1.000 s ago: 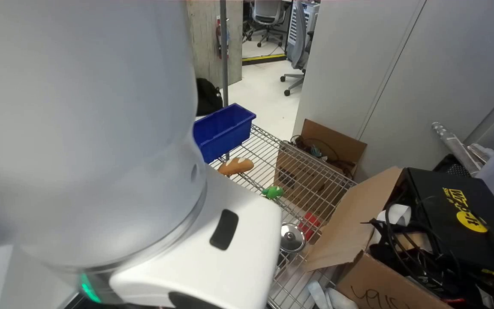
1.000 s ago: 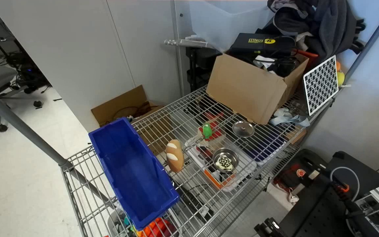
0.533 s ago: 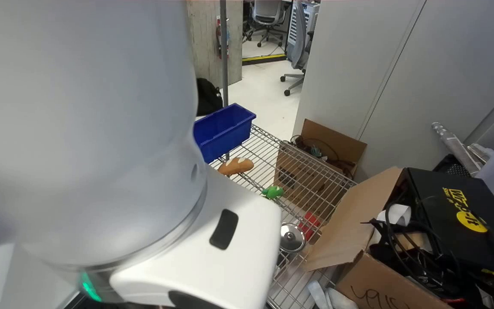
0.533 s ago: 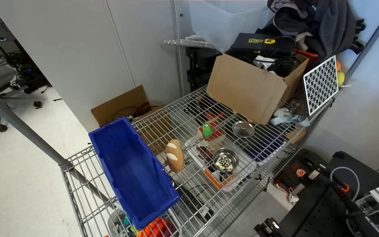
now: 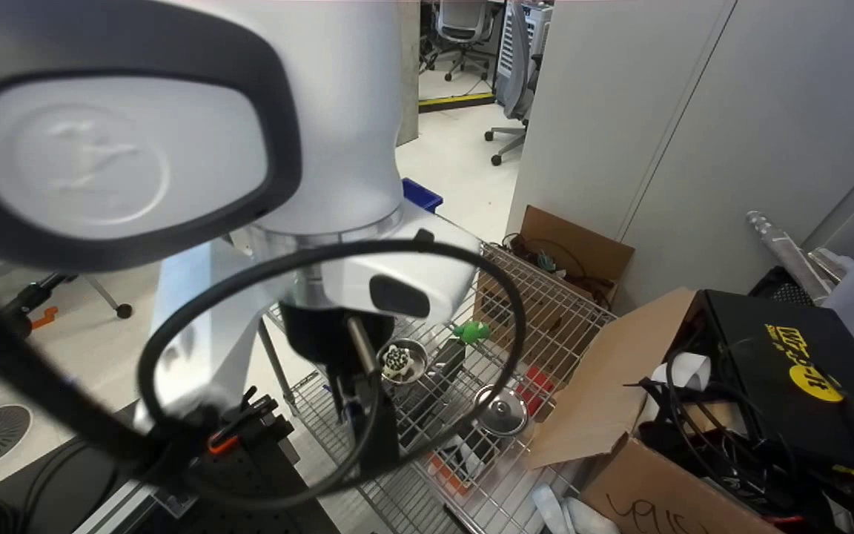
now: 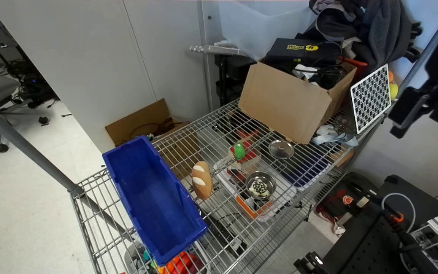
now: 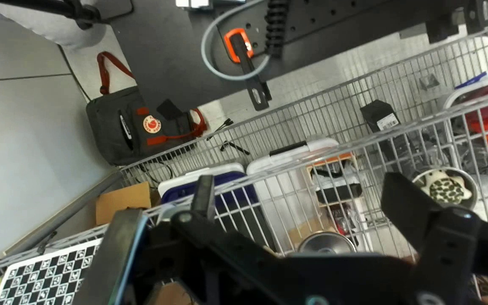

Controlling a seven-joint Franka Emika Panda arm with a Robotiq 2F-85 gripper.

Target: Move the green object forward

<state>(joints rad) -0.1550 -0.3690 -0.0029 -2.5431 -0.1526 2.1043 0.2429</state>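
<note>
1 green object [image 6: 239, 151] on bench [image 6: 219, 127] | in an exterior view: metal lid [image 6: 281, 148] at its 3 o'clock, bread loaf [image 6: 202, 180] at 8 o'clock | gripper [image 7: 300, 195]: jaws spread wide, nothing held, well apart from object

Wire shelf [image 6: 219, 133] is shiny metal, bin [image 6: 158, 203] by its left edge in an exterior view smooth plastic, lid [image 6: 281, 149] and bowl [image 6: 261, 176] polished metal, green object [image 6: 239, 151] smooth, plastic-looking, box [image 6: 285, 104] at far edge matt cardboard, backpack [image 7: 140, 136] cloth.
</note>
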